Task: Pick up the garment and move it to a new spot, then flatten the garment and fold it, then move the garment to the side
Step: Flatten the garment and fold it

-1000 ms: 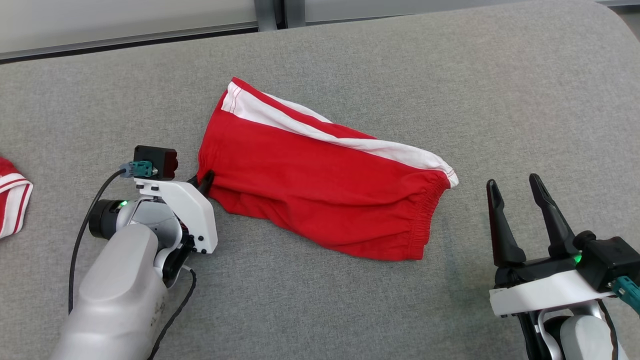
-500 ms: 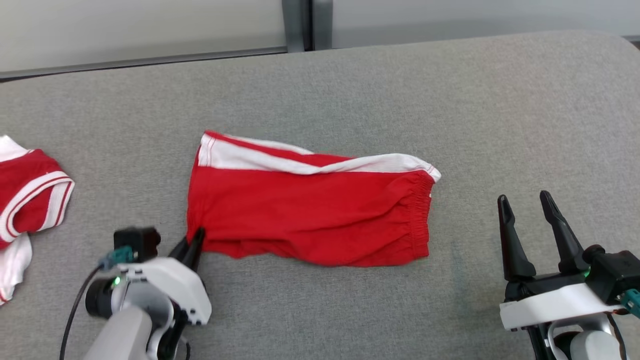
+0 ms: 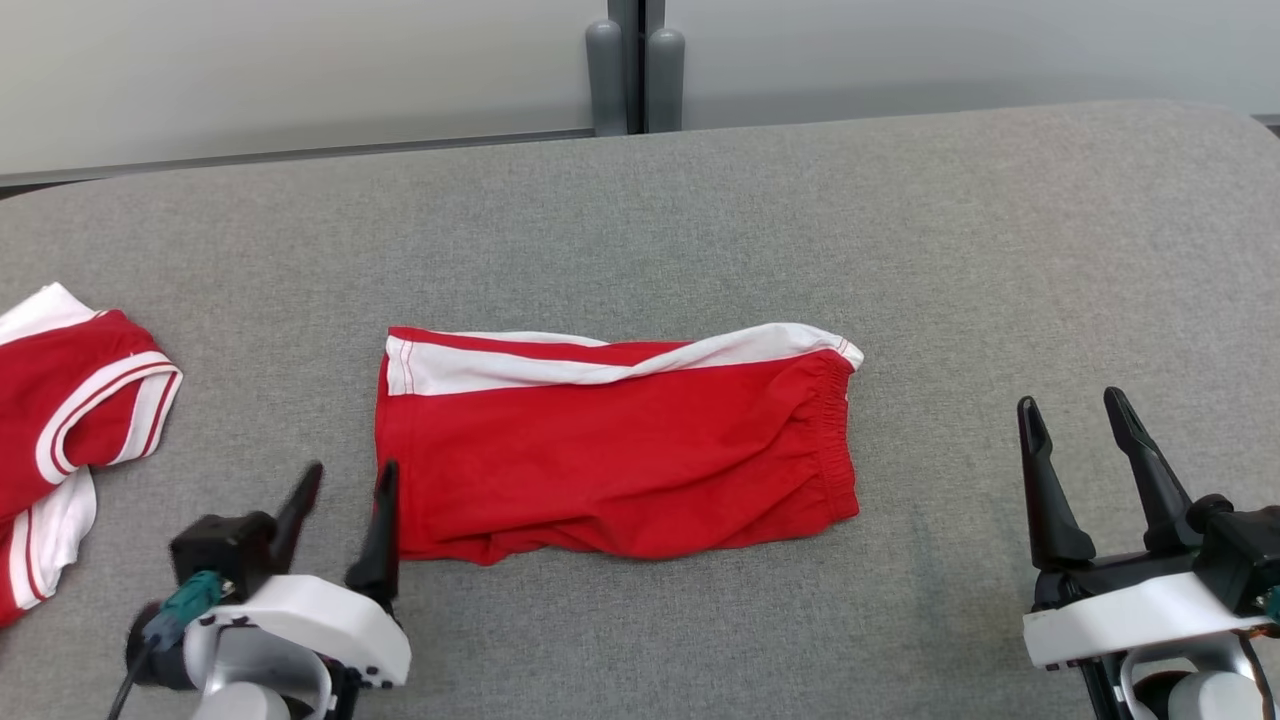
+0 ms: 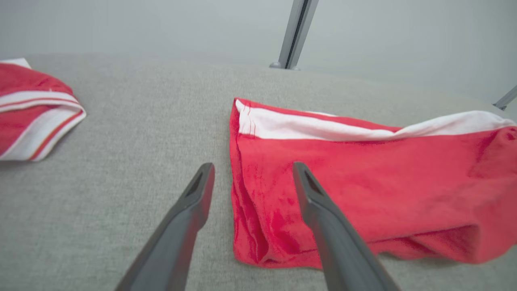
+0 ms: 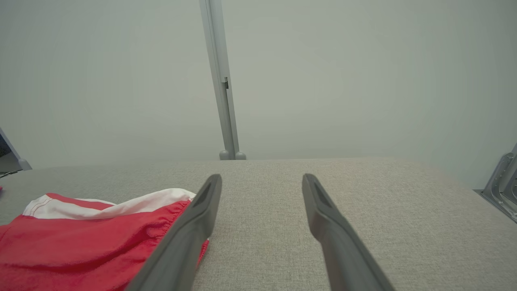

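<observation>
The garment lies mid-table, with a second garment well apart to its left. The left gripper sits just beside its near-left corner, and the right gripper is well apart to its right.

So the red shorts are lying folded flat in the middle of the grey padded table, white stripe along the far edge, elastic waistband on the right. The left gripper is at the near-left corner of the shorts, fingers spread and nothing in them; can't tell if one finger touches the cloth. The right gripper sits well off to the right, also spread and empty. Another red-and-white garment is bunched at the left edge.
</observation>
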You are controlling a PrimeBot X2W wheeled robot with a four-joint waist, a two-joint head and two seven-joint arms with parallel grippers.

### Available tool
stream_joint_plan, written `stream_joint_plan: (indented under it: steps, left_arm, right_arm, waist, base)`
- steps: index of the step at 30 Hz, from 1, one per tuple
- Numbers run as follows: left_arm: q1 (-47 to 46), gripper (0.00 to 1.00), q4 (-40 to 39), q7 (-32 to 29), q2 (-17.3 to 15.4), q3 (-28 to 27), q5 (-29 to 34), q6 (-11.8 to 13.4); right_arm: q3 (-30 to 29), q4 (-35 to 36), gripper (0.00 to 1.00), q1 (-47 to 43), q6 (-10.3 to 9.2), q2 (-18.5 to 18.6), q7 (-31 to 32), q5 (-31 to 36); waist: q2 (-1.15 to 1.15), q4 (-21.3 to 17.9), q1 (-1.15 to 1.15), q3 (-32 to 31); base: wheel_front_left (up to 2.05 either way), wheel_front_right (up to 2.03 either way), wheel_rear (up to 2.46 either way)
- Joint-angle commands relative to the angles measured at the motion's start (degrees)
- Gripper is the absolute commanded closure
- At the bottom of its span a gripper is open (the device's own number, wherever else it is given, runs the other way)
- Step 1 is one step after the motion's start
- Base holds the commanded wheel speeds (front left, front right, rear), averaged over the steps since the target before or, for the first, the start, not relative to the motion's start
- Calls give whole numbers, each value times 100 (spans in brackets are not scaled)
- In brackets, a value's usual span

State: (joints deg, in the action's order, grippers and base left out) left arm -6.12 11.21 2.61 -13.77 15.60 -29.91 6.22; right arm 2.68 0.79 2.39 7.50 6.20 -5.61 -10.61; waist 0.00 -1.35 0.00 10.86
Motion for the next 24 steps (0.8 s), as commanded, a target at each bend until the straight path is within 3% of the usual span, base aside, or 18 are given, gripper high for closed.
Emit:
stream_joint_plan:
  steps: [1,9,24]
  left_arm:
    - [-5,0,-153,188,-72,-64,121,67]
    - [153,0,-711,1050,-229,-352,473,292]
    - [588,0,-990,1001,-400,-302,505,297]
  right_arm:
    - [-9,27,0,-46,-2,19,29,15]
    - [-25,64,0,-229,-2,127,208,103]
    - [-145,244,0,-519,-2,162,413,-14]
  waist:
    - [0,12,0,-33]
    - [0,4,0,-402]
    - [0,27,0,-685]
  base:
    - [0,0,0]
    - [0,0,0]
    - [0,0,0]
